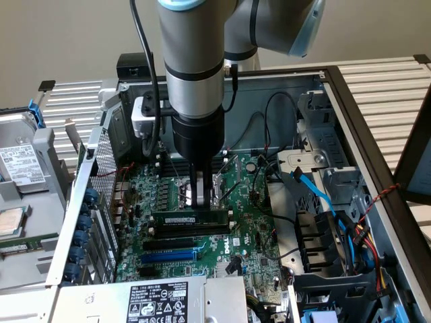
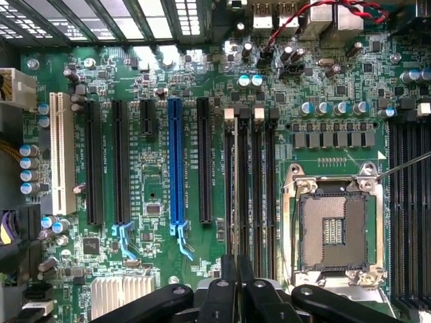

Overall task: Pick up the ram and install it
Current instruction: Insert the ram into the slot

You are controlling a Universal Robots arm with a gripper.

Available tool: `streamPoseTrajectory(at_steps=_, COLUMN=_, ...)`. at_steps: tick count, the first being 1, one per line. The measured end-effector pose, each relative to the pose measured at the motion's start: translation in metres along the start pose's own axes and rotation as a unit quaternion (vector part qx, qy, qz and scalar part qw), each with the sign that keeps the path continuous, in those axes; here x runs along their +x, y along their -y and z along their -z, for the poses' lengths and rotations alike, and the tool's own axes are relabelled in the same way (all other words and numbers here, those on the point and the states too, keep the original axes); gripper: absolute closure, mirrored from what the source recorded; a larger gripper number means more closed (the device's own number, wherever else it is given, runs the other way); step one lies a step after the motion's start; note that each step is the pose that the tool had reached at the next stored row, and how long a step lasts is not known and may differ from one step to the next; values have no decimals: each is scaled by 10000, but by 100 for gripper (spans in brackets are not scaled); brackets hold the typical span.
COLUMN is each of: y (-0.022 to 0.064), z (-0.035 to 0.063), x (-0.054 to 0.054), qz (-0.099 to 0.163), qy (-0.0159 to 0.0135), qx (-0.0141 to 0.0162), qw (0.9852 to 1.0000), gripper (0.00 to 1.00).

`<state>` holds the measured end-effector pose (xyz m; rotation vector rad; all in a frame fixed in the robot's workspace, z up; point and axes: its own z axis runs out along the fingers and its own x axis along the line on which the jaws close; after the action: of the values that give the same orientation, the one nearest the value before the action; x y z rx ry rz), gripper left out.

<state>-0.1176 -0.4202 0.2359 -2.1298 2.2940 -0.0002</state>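
Dark green ram (image 1: 190, 221) is standing on edge along the black memory slots (image 2: 259, 188), beside the empty processor socket (image 2: 333, 232). The gripper (image 1: 197, 204) is pinching its upper edge mid-length, probably to hold it level for seating.

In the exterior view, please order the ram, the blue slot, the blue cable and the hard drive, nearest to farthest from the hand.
1. ram, under the hand
2. blue slot, nearer the camera
3. blue cable, the exterior view's right
4. hard drive, the exterior view's far left
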Motion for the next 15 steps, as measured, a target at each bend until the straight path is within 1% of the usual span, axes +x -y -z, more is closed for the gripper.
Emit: streamPoseTrajectory(at_steps=15, y=0, z=-7, x=0, qz=64, qy=-1, qx=0, qw=10000, gripper=87)
